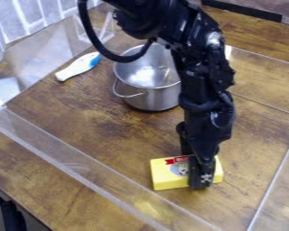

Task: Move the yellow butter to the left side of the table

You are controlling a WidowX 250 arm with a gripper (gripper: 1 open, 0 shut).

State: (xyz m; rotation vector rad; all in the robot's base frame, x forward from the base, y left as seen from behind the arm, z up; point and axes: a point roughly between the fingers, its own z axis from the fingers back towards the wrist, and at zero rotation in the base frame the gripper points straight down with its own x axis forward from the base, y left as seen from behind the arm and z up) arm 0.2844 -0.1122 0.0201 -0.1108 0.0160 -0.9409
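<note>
Gripper (202, 173) clamped down on the yellow butter (179, 171) at its right end — box lying crosswise, the table's (75, 113) left side well apart.

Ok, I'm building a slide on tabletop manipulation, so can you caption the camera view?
Robot hand pointing down on the yellow butter near the table's front edge, steel pot behind.
</note>
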